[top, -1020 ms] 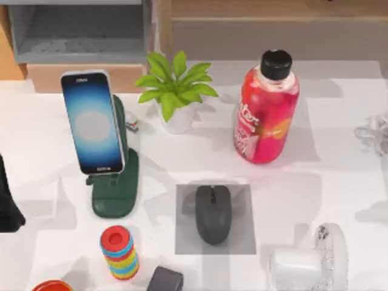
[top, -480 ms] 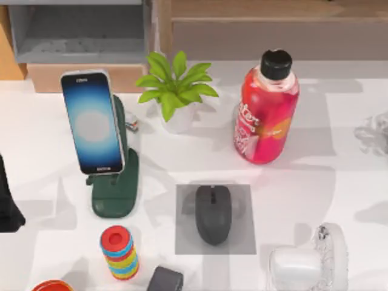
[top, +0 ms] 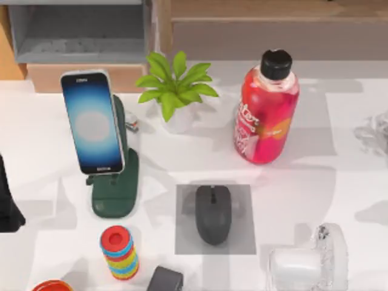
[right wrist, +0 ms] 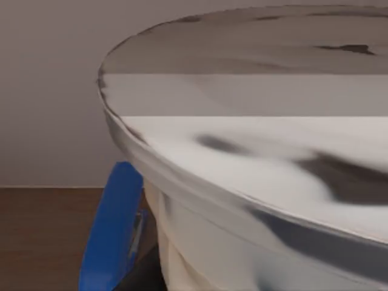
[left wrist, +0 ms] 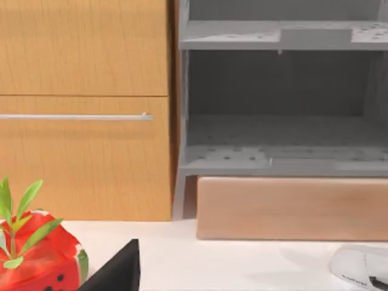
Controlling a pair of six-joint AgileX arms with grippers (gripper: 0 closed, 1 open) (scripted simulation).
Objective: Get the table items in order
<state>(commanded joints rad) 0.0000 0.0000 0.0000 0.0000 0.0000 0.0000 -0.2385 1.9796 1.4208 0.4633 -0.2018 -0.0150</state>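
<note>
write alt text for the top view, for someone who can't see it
A dark grey mouse sits on a grey pad on the white table. A smartphone stands on a green stand at left; a red bottle and potted plant stand behind.

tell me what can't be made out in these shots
- Cup: cut by the top view's lower edge; its lower part and contents can't be seen.
- Dark grey item and orange-red item: cut by the same edge, unidentifiable.
- Clear object: cut by the right edge.
- Stand: partly hidden behind the phone.
- Right wrist view: a close pale rim blocks the scene.
</note>
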